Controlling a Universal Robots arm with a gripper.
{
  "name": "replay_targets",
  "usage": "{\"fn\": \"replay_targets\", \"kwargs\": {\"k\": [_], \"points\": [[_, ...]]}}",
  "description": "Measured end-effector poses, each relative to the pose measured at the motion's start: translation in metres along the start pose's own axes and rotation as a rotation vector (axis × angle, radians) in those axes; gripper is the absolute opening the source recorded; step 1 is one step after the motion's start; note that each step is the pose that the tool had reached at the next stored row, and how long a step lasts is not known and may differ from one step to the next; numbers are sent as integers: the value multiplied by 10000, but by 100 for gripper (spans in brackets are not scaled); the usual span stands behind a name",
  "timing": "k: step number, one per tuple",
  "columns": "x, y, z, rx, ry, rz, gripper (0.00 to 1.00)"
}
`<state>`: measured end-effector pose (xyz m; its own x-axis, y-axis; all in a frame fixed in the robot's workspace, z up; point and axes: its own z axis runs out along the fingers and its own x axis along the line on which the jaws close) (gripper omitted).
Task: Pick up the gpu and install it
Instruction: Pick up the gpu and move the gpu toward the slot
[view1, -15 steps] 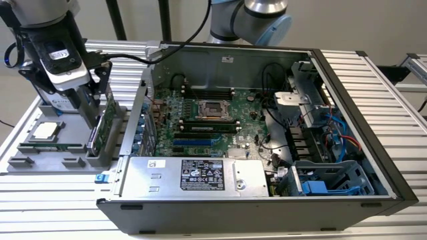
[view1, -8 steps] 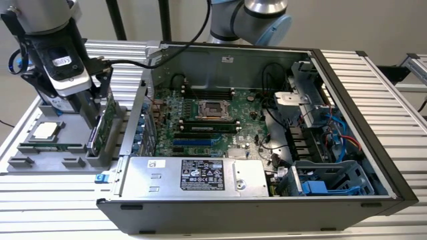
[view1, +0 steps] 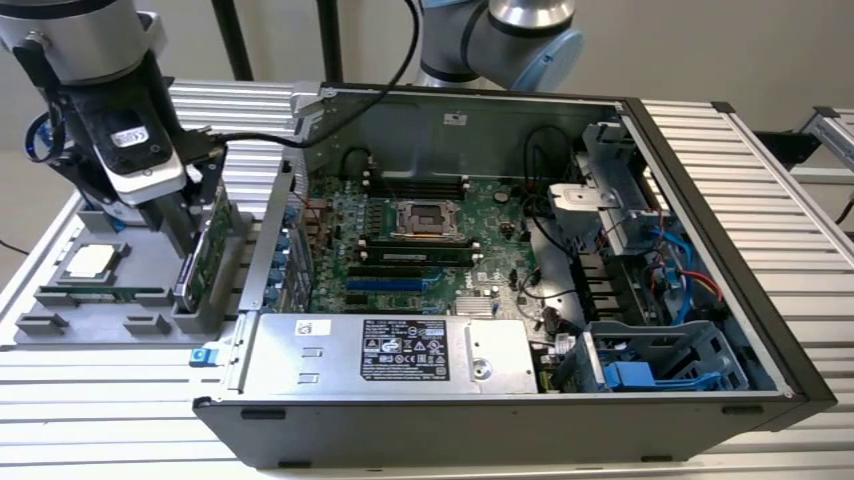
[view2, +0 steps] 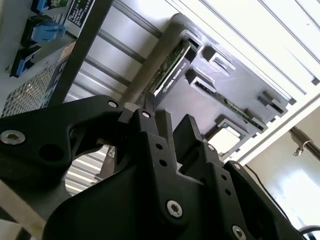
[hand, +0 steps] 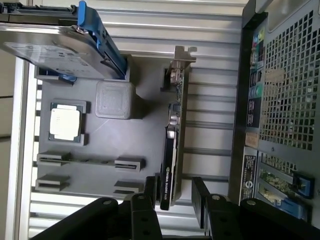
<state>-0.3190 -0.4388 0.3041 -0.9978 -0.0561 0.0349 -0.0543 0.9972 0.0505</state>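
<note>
The claw, fingers spread, straddles the end edge of the gpu standing upright in the gray tray, just beside the open computer case on the slatted table.

gpu partly behind tool

print: sticker on power supply | lettering on gpu | unreadable

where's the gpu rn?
The gpu stands on edge in the grey parts tray, at the exterior view's left beside the computer case, its end between the open fingers of the gripper.
</note>
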Motion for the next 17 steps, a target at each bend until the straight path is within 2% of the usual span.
{"fn": "replay_targets", "kwargs": {"k": [17], "points": [[-6,-31,199,-20,344,17,100]]}}
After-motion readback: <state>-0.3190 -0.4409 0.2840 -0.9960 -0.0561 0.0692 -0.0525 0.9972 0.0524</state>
